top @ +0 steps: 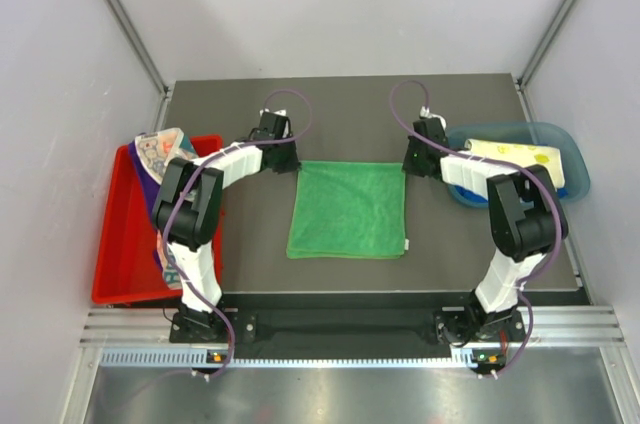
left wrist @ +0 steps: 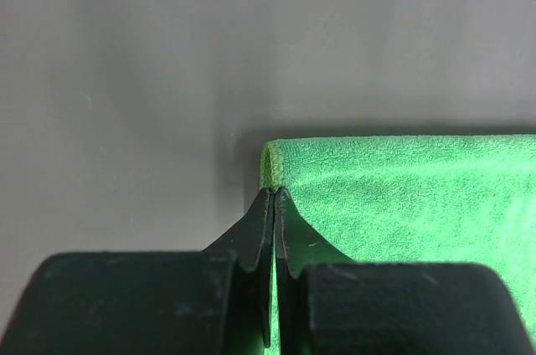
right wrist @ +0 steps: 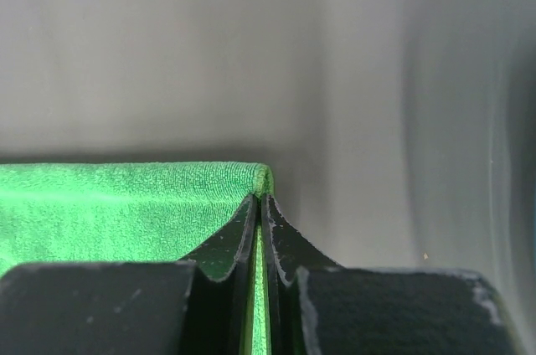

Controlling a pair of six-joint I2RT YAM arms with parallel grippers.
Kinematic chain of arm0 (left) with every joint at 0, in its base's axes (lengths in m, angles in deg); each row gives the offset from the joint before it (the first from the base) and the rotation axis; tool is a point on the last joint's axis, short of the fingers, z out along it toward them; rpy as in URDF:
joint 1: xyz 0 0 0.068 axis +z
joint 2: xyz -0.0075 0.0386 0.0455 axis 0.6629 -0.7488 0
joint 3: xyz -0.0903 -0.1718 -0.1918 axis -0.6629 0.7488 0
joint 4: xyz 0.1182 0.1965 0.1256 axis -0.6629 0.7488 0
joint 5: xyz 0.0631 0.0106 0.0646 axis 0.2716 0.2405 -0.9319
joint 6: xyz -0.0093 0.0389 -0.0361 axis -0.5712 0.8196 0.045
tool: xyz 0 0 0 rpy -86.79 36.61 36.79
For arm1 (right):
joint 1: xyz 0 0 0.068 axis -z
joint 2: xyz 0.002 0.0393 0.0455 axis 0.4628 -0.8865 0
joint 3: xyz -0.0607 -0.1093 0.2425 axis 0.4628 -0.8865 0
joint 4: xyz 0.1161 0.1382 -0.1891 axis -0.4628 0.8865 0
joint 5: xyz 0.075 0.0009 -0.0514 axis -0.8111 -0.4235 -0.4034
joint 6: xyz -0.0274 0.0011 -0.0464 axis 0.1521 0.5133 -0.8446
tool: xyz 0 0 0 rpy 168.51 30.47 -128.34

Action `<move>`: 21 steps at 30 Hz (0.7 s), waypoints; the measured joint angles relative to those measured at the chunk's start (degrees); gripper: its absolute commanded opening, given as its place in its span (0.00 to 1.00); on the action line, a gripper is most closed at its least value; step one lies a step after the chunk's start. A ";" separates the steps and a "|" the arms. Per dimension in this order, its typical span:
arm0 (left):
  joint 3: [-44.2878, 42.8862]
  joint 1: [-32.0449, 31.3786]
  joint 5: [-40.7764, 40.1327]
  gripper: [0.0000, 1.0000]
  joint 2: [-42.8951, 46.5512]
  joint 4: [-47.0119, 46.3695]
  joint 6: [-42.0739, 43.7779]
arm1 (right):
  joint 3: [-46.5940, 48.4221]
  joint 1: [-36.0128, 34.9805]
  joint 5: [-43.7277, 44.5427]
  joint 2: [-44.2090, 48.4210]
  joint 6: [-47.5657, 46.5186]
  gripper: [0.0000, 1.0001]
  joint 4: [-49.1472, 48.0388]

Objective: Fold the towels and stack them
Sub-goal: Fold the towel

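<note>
Got a green towel (top: 348, 209) spread flat mid-frame in the top view. Pinched at its upper-left corner by the left gripper (left wrist: 274, 193), clamped tight on the hem. Same deal upper right with the right gripper (right wrist: 258, 197). Further out: patterned towel (top: 160, 149) in the red tray (top: 120, 274) at left, pale yellow towel (top: 515, 154) in the blue bin (top: 572, 149) at right.

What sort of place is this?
Likely a lab robot cell: white panels box in a dark table, left arm and right arm on an aluminium rail, towels staged in a red tray and blue bin.
</note>
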 measured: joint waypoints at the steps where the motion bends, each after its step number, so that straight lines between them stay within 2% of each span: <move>1: 0.00 0.04 0.02 0.00 0.00 0.00 0.00 | 0.00 0.09 -0.17 -0.15 -0.02 0.03 0.02; 3: 0.00 0.09 0.04 0.02 0.00 0.00 0.07 | 0.02 0.20 -0.44 -0.50 -0.11 0.05 0.00; 6: -0.11 0.11 0.22 0.14 -0.02 0.04 0.35 | 0.02 0.28 -0.81 -0.76 -0.44 0.15 0.04; 7: -0.28 0.11 0.22 0.24 -0.11 0.04 0.46 | 0.04 0.31 -0.81 -0.79 -0.48 0.20 0.07; 8: -0.39 0.11 0.20 0.28 -0.11 0.02 0.52 | 0.02 0.33 -0.85 -0.79 -0.50 0.23 0.07; 11: -0.46 0.31 0.04 0.36 -0.11 -0.02 0.66 | 0.02 0.37 -0.81 -0.79 -0.98 0.31 0.13; 16: -0.81 0.74 0.02 0.44 -0.11 0.02 1.31 | 0.02 0.39 -0.79 -0.76 -1.46 0.39 0.11; 21: -2.43 0.81 2.23 0.43 -0.39 0.07 2.19 | 0.04 0.39 -1.25 -0.76 -1.97 0.39 0.13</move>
